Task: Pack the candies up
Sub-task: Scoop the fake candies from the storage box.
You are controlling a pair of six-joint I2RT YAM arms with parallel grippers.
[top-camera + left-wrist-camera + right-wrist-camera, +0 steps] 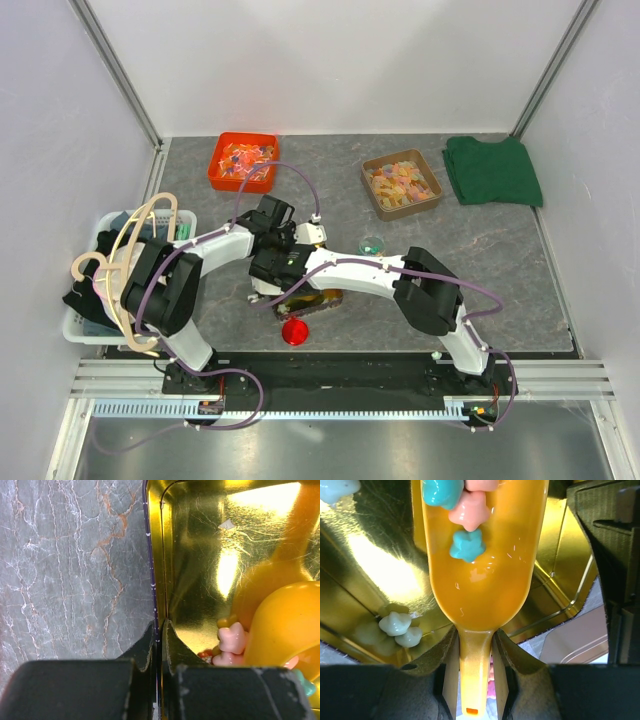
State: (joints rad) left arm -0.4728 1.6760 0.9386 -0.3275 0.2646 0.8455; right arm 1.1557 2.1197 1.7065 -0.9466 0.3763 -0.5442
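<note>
A gold tin [322, 301] lies open at the table's near middle. My left gripper [159, 628] is shut on the tin's side wall [156, 580], one finger inside and one outside. My right gripper [475, 636] is shut on the handle of a yellow scoop [485, 580] held over the tin's inside [375, 565]. Teal and pink candies [467, 545] sit in the scoop's bowl. Pale candies [396, 624] lie on the tin's floor, and a pink one [232, 638] shows beside the scoop [285, 625]. In the top view both grippers [272, 232] [280, 280] crowd over the tin.
A small clear jar of mixed candies [371, 244] stands right of the tin, with a red lid [295, 332] in front. An orange-red tray [243, 160] and a brown tray [401, 183] are at the back. A green cloth [492, 170] is far right, a white basket [85, 330] with hangers left.
</note>
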